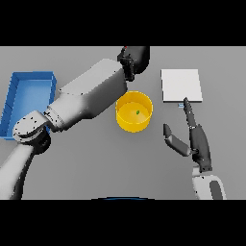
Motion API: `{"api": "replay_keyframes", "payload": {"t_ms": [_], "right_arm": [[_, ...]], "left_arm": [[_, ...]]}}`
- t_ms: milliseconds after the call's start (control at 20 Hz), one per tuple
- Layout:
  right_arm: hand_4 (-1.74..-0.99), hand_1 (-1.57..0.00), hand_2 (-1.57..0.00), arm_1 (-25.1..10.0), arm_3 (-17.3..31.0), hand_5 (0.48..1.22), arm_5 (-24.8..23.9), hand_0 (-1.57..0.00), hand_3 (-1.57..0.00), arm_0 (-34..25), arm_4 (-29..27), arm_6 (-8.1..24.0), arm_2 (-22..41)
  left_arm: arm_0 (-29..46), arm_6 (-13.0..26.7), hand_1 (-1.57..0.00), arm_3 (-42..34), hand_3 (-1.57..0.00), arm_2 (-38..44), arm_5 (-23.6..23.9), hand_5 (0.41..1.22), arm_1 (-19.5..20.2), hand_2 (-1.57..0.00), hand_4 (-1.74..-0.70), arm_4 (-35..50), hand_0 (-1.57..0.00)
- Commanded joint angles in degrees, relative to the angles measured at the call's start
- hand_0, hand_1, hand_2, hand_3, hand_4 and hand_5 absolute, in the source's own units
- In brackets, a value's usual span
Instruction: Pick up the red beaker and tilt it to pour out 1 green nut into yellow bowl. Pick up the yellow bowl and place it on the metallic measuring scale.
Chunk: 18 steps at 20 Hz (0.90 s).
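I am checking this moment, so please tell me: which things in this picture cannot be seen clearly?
- Red beaker, head view: only a sliver shows behind the left hand; the grip is hidden.
- Green nut in the yellow bowl: too small for shape.
- Blue tray: the picture's left edge cuts it.

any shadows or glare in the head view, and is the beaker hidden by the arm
Head view: light is flat and even, with no glare on the scale or the table; only faint shading inside the yellow bowl, where the green nut shows clearly. The left hand covers the beaker almost fully; just a red sliver peeks out. The right hand is unobstructed.
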Motion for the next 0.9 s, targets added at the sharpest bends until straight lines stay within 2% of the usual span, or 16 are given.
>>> {"api": "replay_keyframes", "payload": {"t_ms": [0,50,100,150,200,250,300,450,550,650,800,850], "right_arm": [[-1.03,0.0,0.0,-0.2,-0.1,0.682,0.0,0.0,0.0,0.4,0.4,-0.3,0.2],[-1.023,0.0,0.0,-0.3,-0.4,0.682,-0.2,0.0,0.0,0.5,0.5,-0.3,0.1],[-1.024,0.0,0.0,-0.4,0.2,0.681,-0.1,0.0,0.0,0.0,0.3,0.0,-0.2],[-1.028,0.0,0.0,-0.5,0.0,0.68,0.0,0.0,0.0,-0.1,0.2,0.0,-0.1],[-1.018,0.0,0.0,-0.3,-0.6,0.68,-0.1,0.0,0.0,0.5,0.7,-0.2,0.4],[-1.009,0.0,0.0,0.0,-1.1,0.676,0.3,0.0,0.0,0.7,-0.4,0.3,0.2],[-1.001,0.0,0.0,-0.2,-0.7,0.683,0.2,0.0,0.0,0.6,-0.1,-0.6,0.1],[-0.99,0.0,0.0,0.0,0.1,0.672,-0.3,0.0,0.0,-0.5,0.1,-0.4,0.1],[-1.004,0.0,0.0,0.0,0.3,0.668,0.2,0.0,0.0,-0.4,-0.7,-0.8,-0.1],[-1.004,0.0,0.0,1.0,0.9,0.668,0.2,0.0,0.0,-1.2,-1.1,0.3,0.2],[-1.012,0.0,0.0,1.3,0.9,0.659,0.7,0.0,0.0,-1.3,-2.0,0.1,0.2],[-1.023,0.0,0.0,0.6,0.3,0.654,0.8,0.0,0.0,-1.3,-2.1,0.3,-0.1]], "left_arm": [[-1.3,-0.4,-1.57,1.5,-1.57,1.7,0.9,1.221,0.5,-1.57,-1.73,1.0,-1.57],[-2.3,-0.8,-1.57,2.0,-1.57,3.6,1.2,1.221,1.5,-1.57,-1.73,2.3,-1.57],[-3.4,0.1,-1.57,3.1,-1.26,5.9,1.0,1.221,2.2,-1.57,-1.73,3.6,-1.57],[-4.7,0.5,-1.57,4.3,-1.02,7.4,1.1,1.221,2.9,-1.57,-1.73,4.4,-1.57],[-5.6,0.0,-1.57,5.6,-1.13,10.0,3.0,1.221,3.9,-1.57,-1.73,6.2,-1.57],[-6.2,0.3,-1.57,7.2,-1.22,12.2,3.0,1.221,4.7,-1.57,-1.73,7.8,-1.57],[-7.1,0.8,-1.57,9.1,-1.29,15.6,1.9,1.221,5.3,-1.57,-1.73,10.3,-1.57],[-9.4,5.3,-1.57,13.2,-1.43,25.0,1.3,1.221,9.1,-1.57,-1.73,17.3,-1.57],[-8.7,8.4,-1.57,14.8,-1.44,30.8,3.0,1.221,12.0,-1.57,-1.74,22.1,-1.57],[-7.1,11.6,-1.57,15.9,-1.45,36.0,5.0,1.221,15.4,-1.57,-1.74,26.7,-1.57],[-1.5,14.1,-1.57,16.3,-1.43,42.9,10.3,1.221,20.6,-1.57,-1.74,33.7,-1.57],[0.2,16.3,-1.57,16.3,-1.42,44.7,11.8,1.221,21.9,-1.57,-1.74,35.4,-1.57]]}}
